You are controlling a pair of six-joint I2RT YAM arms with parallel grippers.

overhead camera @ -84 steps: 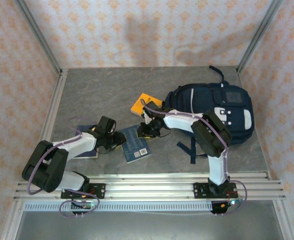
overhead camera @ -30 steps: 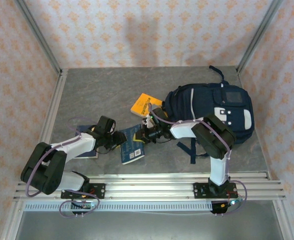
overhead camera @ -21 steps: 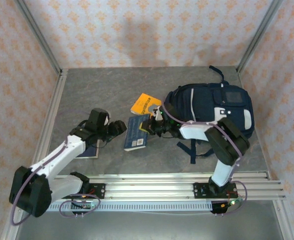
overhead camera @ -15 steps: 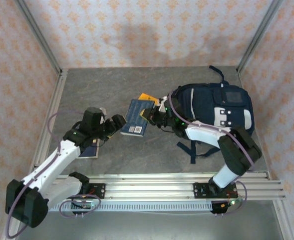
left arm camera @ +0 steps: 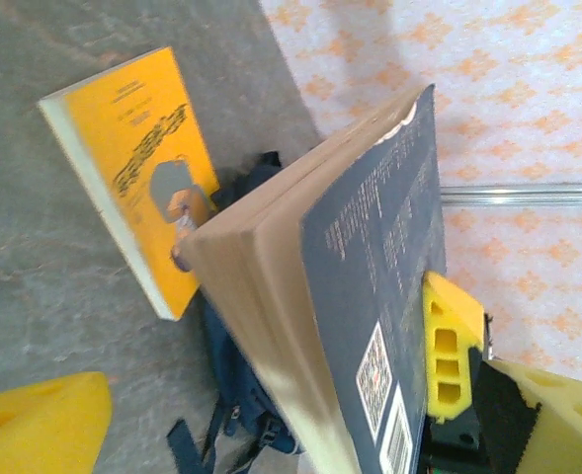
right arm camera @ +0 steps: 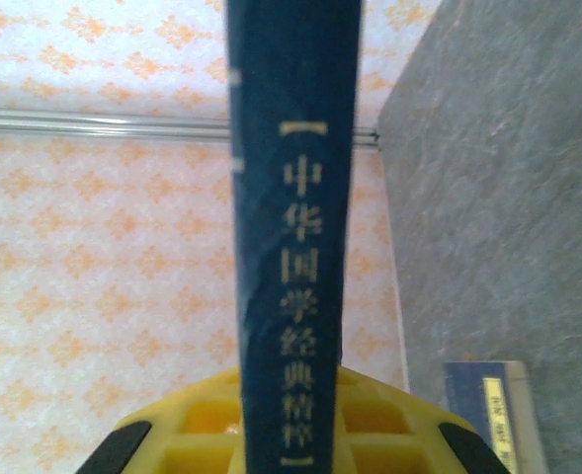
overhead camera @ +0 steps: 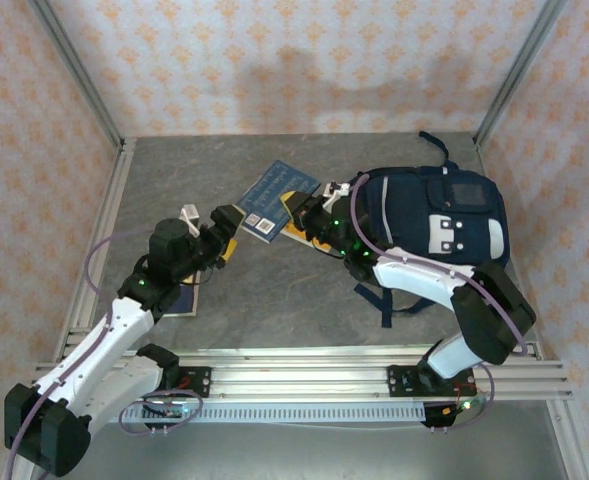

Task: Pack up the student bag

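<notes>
Two arms on one job. Nearest, the left arm stretches from its base toward 1 o'clock, elbow low, passing over a third book (overhead camera: 181, 301) that lies flat on the table (overhead camera: 194, 170). Left claw (overhead camera: 221, 222) is spread, with its fingers either side of the book (overhead camera: 272, 190) at its near corner. It isn't pinching: the wrist view shows a clear gap beside one pad.

The change is that the book has left the table. Under three seconds ago it lay flat at 6 o'clock of the yellow book (left arm camera: 137, 158). Now it's airborne and tilted, above the yellow one.

Right claw (overhead camera: 302, 207) is clenched on the book, the spine running straight between its pads. Right arm folds back from its base, forearm sweeping toward 10 o'clock past the bag's straps.

Bag (overhead camera: 424, 215) lies flat at 3 o'clock of the book, just beside the right claw, at the table's far right.

My read: pick done, insertion not started. Can't tell from here whether a zip is open.
</notes>
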